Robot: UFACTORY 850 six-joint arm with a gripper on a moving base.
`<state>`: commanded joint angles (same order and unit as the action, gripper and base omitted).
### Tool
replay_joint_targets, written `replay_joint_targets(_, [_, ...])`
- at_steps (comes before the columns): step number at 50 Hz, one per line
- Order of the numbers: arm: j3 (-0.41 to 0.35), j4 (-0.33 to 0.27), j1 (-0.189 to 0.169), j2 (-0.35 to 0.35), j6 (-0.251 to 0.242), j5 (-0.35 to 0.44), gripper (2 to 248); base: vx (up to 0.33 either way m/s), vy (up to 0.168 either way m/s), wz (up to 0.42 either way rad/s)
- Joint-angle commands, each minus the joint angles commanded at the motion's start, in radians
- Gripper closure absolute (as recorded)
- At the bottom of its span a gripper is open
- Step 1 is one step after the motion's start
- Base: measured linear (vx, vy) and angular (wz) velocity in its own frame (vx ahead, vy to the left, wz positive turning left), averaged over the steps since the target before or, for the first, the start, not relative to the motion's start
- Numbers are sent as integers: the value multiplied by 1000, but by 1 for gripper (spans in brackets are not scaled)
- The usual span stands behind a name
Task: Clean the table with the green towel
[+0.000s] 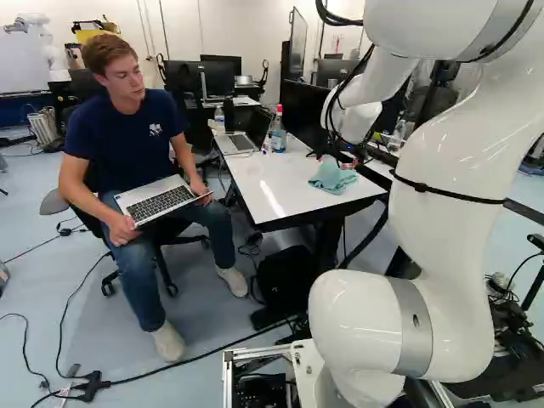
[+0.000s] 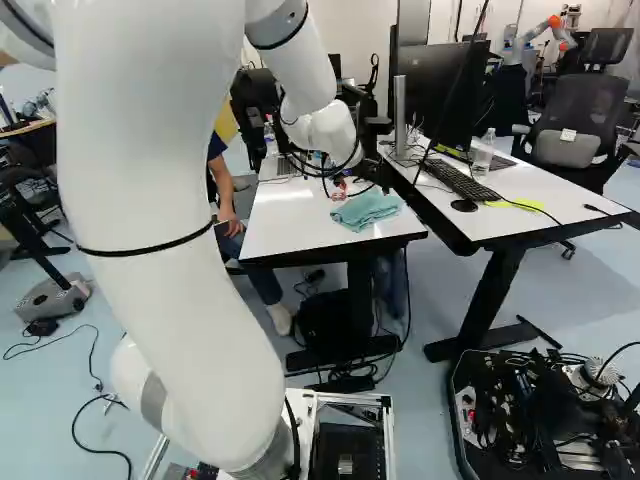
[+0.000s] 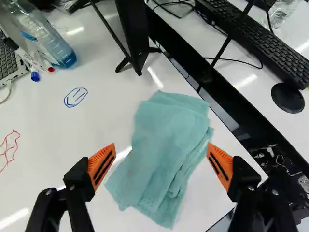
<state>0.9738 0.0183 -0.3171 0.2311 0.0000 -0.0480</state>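
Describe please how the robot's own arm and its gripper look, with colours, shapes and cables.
The arm is glossy white, with thick rounded segments and grey bands at some joints. Thin black straps go around it, and black cables loop alongside. The gripper is black, with two fingers carrying bright orange, ribbed pads with dark slots.

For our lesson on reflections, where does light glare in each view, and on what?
Wrist view: bright streaks on the white tabletop, one by the edge of the towel, which looks matte; left base view: a streak on that tabletop, thin highlights on the white arm; right base view: a pale patch on the tabletop's far part.
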Motion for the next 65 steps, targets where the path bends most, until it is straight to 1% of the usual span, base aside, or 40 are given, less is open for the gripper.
replay_joint_targets(29, [15, 0, 0, 77, 0, 0, 3, 0, 0, 0])
replay_joint_targets(48, [17, 0, 0, 84, 0, 0, 3, 0, 0, 0])
replay_joint_targets(49, [17, 0, 0, 84, 0, 0, 19, 0, 0, 0])
replay_joint_targets(54, [17, 0, 0, 84, 0, 0, 19, 0, 0, 0])
replay_joint_targets(55, [17, 0, 0, 84, 0, 0, 57, 0, 0, 0])
replay_joint_targets(59, [17, 0, 0, 84, 0, 0, 57, 0, 0, 0])
replay_joint_targets(60, [17, 0, 0, 84, 0, 0, 95, 0, 0, 0])
replay_joint_targets(64, [17, 0, 0, 84, 0, 0, 95, 0, 0, 0])
replay_joint_targets(65, [17, 0, 0, 84, 0, 0, 134, 0, 0, 0])
